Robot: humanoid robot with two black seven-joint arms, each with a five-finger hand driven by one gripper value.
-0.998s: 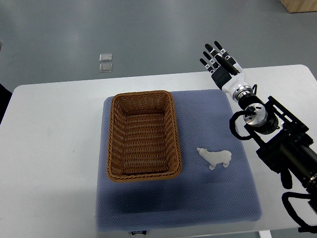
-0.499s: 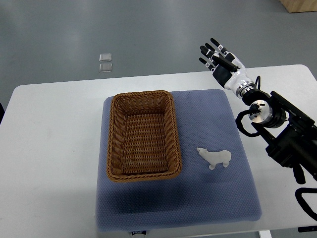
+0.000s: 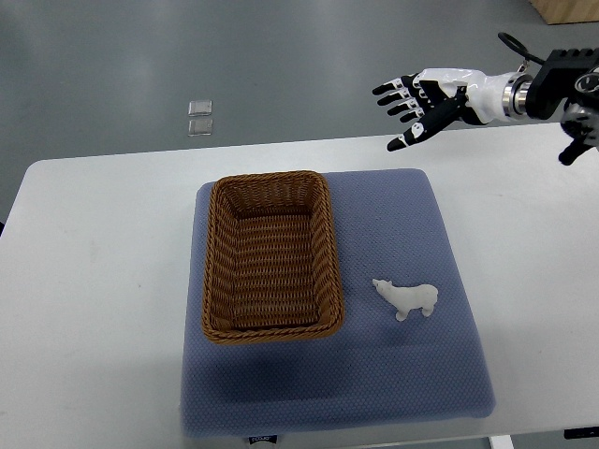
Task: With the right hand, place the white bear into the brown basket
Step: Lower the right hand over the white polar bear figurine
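Reaching in from the picture's right edge near the top, the right hand (image 3: 423,101) hangs above the far edge of the white table (image 3: 94,281), its fingers (image 3: 393,91) spread apart and holding nothing. The black fingertips point toward the left of the view, and the white forearm runs back to a dark wrist joint at the right border.

The white bear (image 3: 407,296) lies on its side on the blue-grey mat (image 3: 393,374), toward the mat's right part and nearer the robot's side than the middle. Its head points toward the left, toward the basket, and its legs point toward the near edge. It is well apart from the hand: the hand is up by the mat's far right corner and past it, while the bear lies much nearer the camera, roughly in line below the hand in the picture. Nothing touches the bear.

The brown basket (image 3: 217,281), a woven rectangular wicker one, sits on the left part of the same mat with its long sides running away from the robot. It holds nothing that can be seen. The bear lies just beside its right wall, near the closer right corner, with a strip of bare mat between them.

Two small clear squares (image 3: 198,117) lie on the grey floor beyond the table.
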